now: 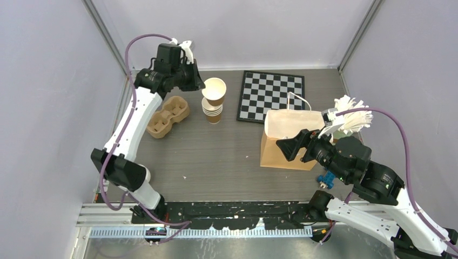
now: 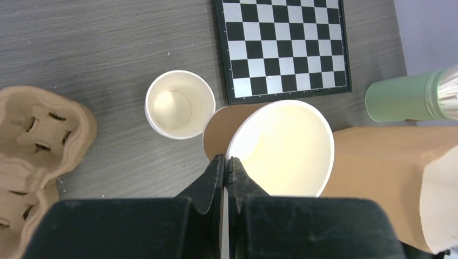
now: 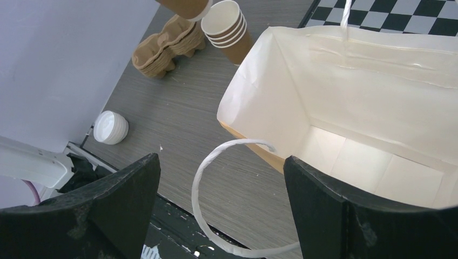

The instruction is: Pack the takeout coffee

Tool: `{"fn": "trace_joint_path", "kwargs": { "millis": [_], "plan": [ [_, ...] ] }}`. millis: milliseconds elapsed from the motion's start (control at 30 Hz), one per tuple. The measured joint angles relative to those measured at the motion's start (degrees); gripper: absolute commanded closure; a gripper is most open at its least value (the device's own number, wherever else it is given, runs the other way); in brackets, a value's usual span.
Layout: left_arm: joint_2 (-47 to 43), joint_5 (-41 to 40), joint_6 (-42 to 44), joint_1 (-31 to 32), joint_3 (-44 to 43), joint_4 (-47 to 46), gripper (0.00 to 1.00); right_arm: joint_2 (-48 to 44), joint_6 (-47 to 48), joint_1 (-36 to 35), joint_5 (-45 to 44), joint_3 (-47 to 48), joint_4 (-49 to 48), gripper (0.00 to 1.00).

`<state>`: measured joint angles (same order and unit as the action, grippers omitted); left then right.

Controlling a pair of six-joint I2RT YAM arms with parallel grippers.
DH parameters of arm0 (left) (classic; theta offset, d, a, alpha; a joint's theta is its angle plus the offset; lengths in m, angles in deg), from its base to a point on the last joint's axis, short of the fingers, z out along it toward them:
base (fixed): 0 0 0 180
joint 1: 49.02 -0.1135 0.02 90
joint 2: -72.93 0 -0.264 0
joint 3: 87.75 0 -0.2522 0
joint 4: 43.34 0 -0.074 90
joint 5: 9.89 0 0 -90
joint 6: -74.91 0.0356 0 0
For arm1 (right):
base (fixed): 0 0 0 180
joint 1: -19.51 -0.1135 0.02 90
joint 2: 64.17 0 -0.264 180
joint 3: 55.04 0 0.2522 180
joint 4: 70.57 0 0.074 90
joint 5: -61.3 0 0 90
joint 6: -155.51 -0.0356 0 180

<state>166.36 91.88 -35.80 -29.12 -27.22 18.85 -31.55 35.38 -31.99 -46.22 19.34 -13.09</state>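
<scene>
The takeout coffee is out of view; no lidded cup shows. My left gripper [image 1: 203, 85] [image 2: 226, 160] is shut on the rim of a lidless tan paper cup [image 1: 214, 90] [image 2: 281, 148], holding it tilted just above a stack of tan cups [image 1: 213, 112] [image 2: 180, 105]. At the right stands the brown paper bag [image 1: 289, 137] [image 3: 351, 108], mouth open and white inside. My right gripper [image 1: 296, 147] [image 3: 221, 162] hangs open over the bag's near-left rim. The bag's white loop handle [image 3: 202, 183] lies between the fingers, which do not touch it.
A cardboard cup carrier [image 1: 168, 116] [image 2: 32, 145] lies left of the stack. A chessboard [image 1: 271, 96] [image 2: 281, 43] sits behind the bag. White lids [image 3: 110, 127] rest near the table's front left edge. A green pot of white sticks stands by the bag, and a small blue object [image 1: 325, 181] at the bag's near right.
</scene>
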Motion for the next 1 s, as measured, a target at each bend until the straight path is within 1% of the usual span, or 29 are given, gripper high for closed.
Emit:
{"fn": "trace_joint_path", "kwargs": {
  "millis": [100, 200, 367, 500, 600, 733, 867, 933, 1000],
  "plan": [
    [-3.10, 0.15, 0.46, 0.28, 1.33, 1.62, 1.00, -0.15, 0.02, 0.00, 0.00, 0.00, 0.00, 0.12],
    [-8.22, 0.04, 1.60, 1.62, 5.79, 3.32, 1.00, -0.70, 0.07, 0.00, -0.02, 0.00, -0.02, 0.12],
    [-18.27, -1.38, 1.51, 9.35, 19.65, 4.48, 1.00, -1.64, 0.17, 0.00, -0.66, 0.02, 0.04, 0.12],
    [-23.63, -1.97, -0.59, 14.80, 31.47, 4.22, 1.00, -1.62, 0.31, 0.00, -0.76, 0.02, 0.17, 0.12],
    [-26.21, -3.17, -2.84, 17.35, 40.04, 1.92, 1.00, -1.62, 0.55, 0.00, -0.85, 0.13, 0.48, 0.12],
    [-27.89, -3.98, -5.53, 18.25, 50.29, -4.17, 1.00, -1.62, 0.90, 0.00, -1.11, 0.13, 0.70, 0.12],
    [-27.76, -4.26, -7.23, 18.29, 55.91, -8.70, 1.00, -1.62, 0.90, 0.00, -1.11, 0.13, 0.96, 0.12],
    [-27.76, -4.20, -7.87, 18.29, 57.61, -11.30, 0.96, -1.62, 0.90, 0.00, -1.11, 0.17, 1.01, 0.12],
    [-27.76, -4.09, -8.59, 18.29, 58.75, -13.64, 0.90, -1.62, 0.90, 0.00, -1.11, 0.22, 1.11, 0.12]
  ]
}}
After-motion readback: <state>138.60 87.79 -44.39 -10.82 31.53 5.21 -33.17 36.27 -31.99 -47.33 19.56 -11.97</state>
